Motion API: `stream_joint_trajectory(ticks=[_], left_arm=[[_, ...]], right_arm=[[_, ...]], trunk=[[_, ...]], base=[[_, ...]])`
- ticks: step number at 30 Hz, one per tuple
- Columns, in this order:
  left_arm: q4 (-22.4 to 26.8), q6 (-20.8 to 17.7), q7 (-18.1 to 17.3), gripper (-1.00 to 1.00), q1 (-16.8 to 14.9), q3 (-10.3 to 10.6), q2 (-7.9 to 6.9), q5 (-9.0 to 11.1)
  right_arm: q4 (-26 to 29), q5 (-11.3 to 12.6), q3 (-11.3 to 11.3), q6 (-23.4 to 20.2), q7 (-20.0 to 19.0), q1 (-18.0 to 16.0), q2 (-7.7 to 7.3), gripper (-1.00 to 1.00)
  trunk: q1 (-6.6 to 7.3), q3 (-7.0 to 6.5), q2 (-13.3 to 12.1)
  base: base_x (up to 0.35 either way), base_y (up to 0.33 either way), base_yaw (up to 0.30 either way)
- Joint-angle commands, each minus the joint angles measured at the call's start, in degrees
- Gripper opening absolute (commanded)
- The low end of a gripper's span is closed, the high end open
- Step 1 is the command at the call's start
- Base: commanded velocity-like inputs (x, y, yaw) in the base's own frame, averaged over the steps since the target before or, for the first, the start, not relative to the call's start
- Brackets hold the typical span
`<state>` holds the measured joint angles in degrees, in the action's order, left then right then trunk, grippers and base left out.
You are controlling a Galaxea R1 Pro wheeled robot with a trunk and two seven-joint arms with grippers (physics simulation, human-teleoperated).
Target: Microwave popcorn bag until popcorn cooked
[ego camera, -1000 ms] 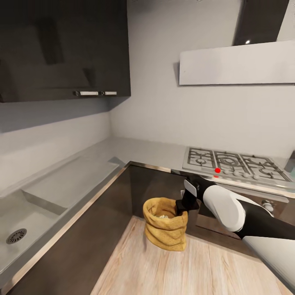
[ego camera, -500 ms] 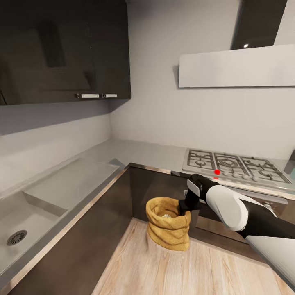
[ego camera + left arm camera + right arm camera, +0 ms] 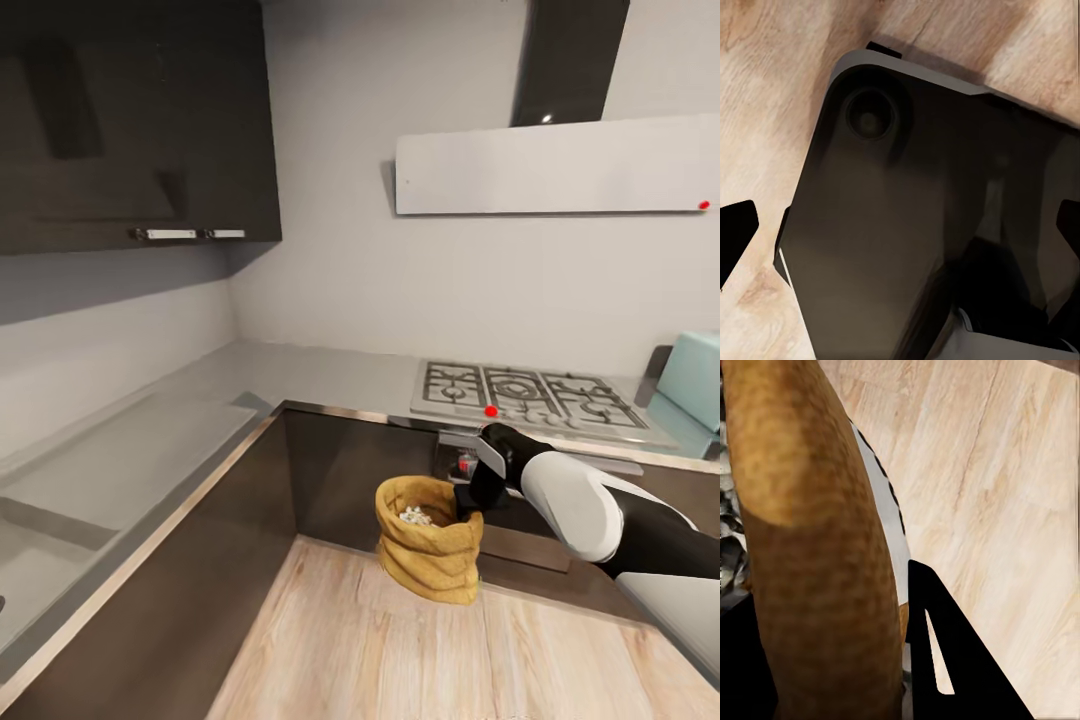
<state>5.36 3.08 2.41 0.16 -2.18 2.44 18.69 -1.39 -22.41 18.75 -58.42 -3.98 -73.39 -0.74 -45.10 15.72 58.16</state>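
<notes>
Popcorn bag [image 3: 430, 545] hangs above the wood floor [image 3: 400, 650] from the head camera, its rolled rim pinched by the right gripper [image 3: 466, 500], white popcorn [image 3: 415, 516] just inside; beyond the gripper sit the gas hob [image 3: 525, 392] and mint microwave [image 3: 690, 378]. Right wrist: fingers [image 3: 945, 660] clamp the rim. Left wrist: gripper [image 3: 900, 240] spread wide above the robot's dark base [image 3: 930, 202].

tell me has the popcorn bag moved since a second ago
Yes. The popcorn bag, pinched at its rim by the right gripper, has been carried rightward along the cabinets: it now hangs below the left end of the gas hob, still near the counter corner.
</notes>
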Motion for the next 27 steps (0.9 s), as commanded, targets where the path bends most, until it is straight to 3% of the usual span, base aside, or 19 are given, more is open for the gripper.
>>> stream_joint_trajectory(ticks=[1,7,10,27], left_arm=[[0.1,0.1,0.1,1.00,0.0,-0.2,0.03,0.1],[0.1,0.1,0.1,1.00,0.0,-0.2,0.03,0.1],[0.1,0.1,0.1,1.00,0.0,-0.2,0.03,0.1],[0.1,0.1,0.1,1.00,0.0,0.4,0.03,-0.4]], right_arm=[[-0.1,-0.5,0.2,0.0,-0.4,-0.1,-0.15,-1.00],[0.2,-0.5,0.2,0.1,-0.3,-0.1,-0.50,-1.00],[0.2,-0.6,0.2,0.1,-0.2,-0.1,-1.56,-1.00],[0.3,-0.6,0.2,0.1,0.0,-0.1,-2.25,-1.00]], trunk=[[-0.01,0.07,0.0],[-0.01,0.07,0.0],[-0.01,0.07,0.0],[-0.01,0.07,0.0]], base=[[0.000,0.000,-0.246],[0.000,0.000,-0.246],[0.000,0.000,-0.246],[0.000,0.000,-0.224]])
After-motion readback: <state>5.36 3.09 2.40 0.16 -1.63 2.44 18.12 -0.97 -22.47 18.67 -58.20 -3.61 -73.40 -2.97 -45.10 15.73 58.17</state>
